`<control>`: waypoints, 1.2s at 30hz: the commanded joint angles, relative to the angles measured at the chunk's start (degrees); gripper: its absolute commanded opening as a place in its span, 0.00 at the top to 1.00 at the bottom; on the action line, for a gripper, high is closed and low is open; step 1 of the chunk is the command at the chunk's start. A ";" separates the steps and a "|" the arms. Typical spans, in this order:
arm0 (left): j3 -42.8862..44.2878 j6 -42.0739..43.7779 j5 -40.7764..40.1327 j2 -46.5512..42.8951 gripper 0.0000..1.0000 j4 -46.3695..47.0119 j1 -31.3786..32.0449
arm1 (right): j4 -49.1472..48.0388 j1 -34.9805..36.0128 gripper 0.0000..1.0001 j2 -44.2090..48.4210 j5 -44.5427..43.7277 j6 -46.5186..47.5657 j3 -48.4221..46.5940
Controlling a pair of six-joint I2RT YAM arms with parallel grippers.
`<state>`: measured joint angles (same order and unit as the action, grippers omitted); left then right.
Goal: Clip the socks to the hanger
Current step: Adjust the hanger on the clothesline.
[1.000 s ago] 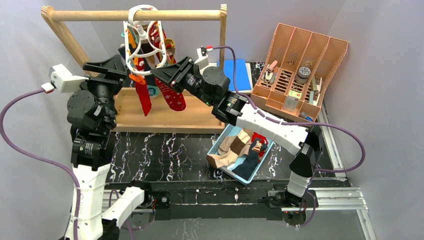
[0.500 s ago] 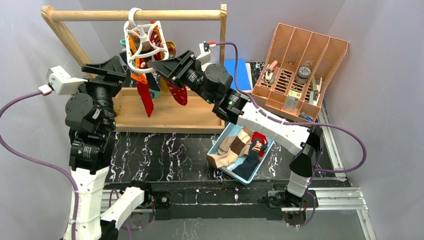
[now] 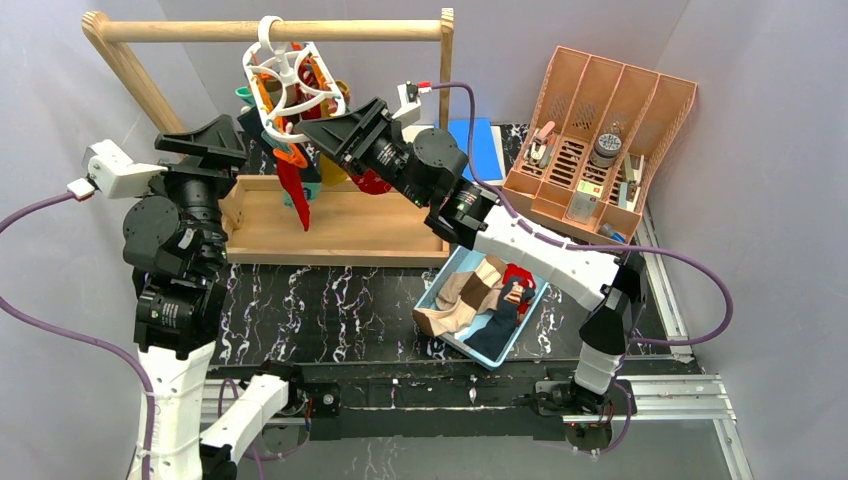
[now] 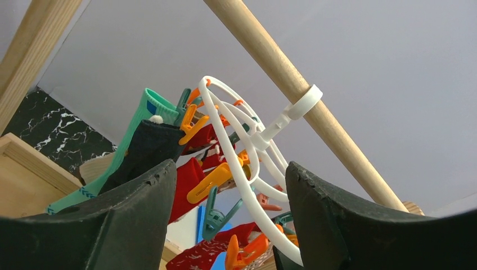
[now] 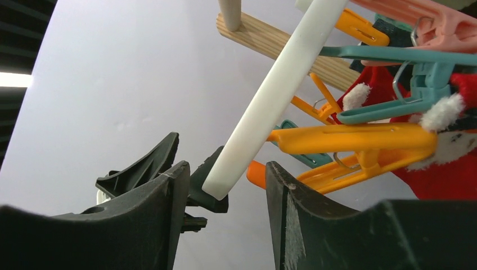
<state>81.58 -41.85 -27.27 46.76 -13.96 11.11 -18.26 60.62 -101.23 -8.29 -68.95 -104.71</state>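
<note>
The white ring hanger (image 3: pixel 285 75) hangs by its hook from the wooden rail (image 3: pixel 180 31) and is tilted up. Red socks (image 3: pixel 295 195) and a teal sock (image 3: pixel 303 212) dangle from its orange and teal clips. My left gripper (image 3: pixel 238 138) is open just left of the hanger. In the left wrist view its ring (image 4: pixel 251 205) runs between the open fingers, beside a teal sock (image 4: pixel 135 140) and a red one (image 4: pixel 185 180). My right gripper (image 3: pixel 310 132) is open under the hanger's right side. The white rim (image 5: pixel 273 95) ends between its fingers, next to a red sock (image 5: pixel 450 163).
A blue tray (image 3: pixel 435 283) at front centre holds tan (image 3: pixel 465 295), navy (image 3: pixel 497 325) and red (image 3: pixel 517 280) socks. The rail frame's wooden base (image 3: pixel 340 225) lies behind it. An orange desk organiser (image 3: pixel 600 130) stands at the back right, and a blue object (image 3: pixel 480 145) sits beside it.
Both grippers have risen and shifted left. The hanger has tipped up on the rail.
</note>
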 commanded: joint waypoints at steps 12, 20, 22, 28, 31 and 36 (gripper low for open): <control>-1.25 1.23 -2.53 -2.37 0.29 -0.54 0.31 | -3.28 -0.06 0.37 3.19 1.97 1.63 1.88; -1.88 1.42 -2.53 -2.94 0.28 -0.88 0.31 | -2.92 -0.06 0.32 4.25 2.57 2.15 2.64; -1.98 1.48 -2.51 -3.06 0.28 -0.87 0.31 | -2.70 -0.06 0.29 4.67 2.71 2.31 2.82; -2.17 1.40 -2.42 -3.16 0.28 -0.90 0.31 | -2.35 -0.06 0.21 6.02 2.63 2.50 4.27; -2.08 1.45 -2.44 -3.30 0.28 -0.90 0.38 | -2.09 -0.09 0.20 6.67 2.97 2.74 4.66; -2.40 1.47 -2.44 -3.67 0.28 -1.21 0.40 | -1.62 -0.06 0.20 8.34 4.23 3.11 6.31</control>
<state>79.42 -41.06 -28.12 43.90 -15.07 11.22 -19.07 60.60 -96.44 -5.54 -67.16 -100.05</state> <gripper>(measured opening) 0.717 0.796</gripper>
